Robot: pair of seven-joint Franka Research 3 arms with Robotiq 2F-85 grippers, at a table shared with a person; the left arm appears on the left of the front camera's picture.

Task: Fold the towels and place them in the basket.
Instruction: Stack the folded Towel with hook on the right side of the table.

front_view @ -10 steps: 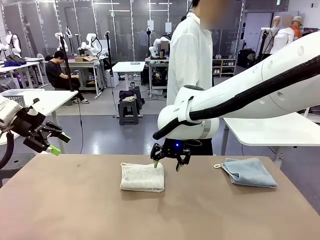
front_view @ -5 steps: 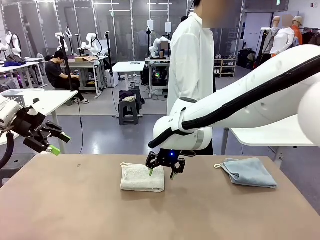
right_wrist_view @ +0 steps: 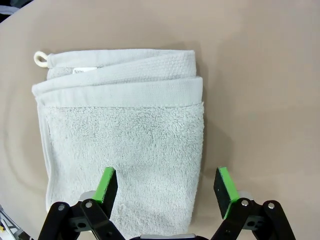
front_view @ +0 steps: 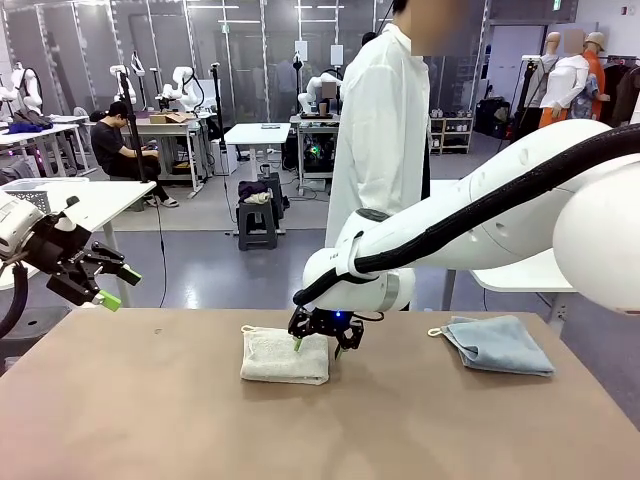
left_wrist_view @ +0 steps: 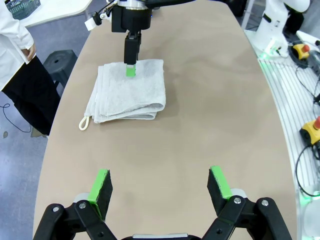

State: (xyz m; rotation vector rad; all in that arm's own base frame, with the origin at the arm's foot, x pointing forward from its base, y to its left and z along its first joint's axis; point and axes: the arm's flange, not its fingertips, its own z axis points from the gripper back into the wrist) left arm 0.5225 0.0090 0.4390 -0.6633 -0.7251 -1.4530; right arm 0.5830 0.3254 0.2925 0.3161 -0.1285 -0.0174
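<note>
A folded cream-white towel (front_view: 285, 355) lies mid-table, its loop (right_wrist_view: 39, 58) at a far corner. My right gripper (front_view: 322, 343) hangs open low over its right edge. In the right wrist view one green pad (right_wrist_view: 106, 185) is above the terry and the other pad (right_wrist_view: 223, 185) above bare table, with nothing between them. A pale blue-grey towel (front_view: 497, 343) lies folded at the right. My left gripper (front_view: 105, 285) stands open in the air off the table's left end, empty (left_wrist_view: 160, 184). A dark lattice basket (left_wrist_view: 22, 6) sits on a white side table.
A person in a white shirt (front_view: 380, 130) stands at the far side behind my right arm. The brown table (front_view: 150, 420) has bare room in front and to the left. White side tables (front_view: 80, 200) flank it.
My right gripper has come down and a little to the left, from above the cream towel's right edge to just over it. The left arm has stayed still.
</note>
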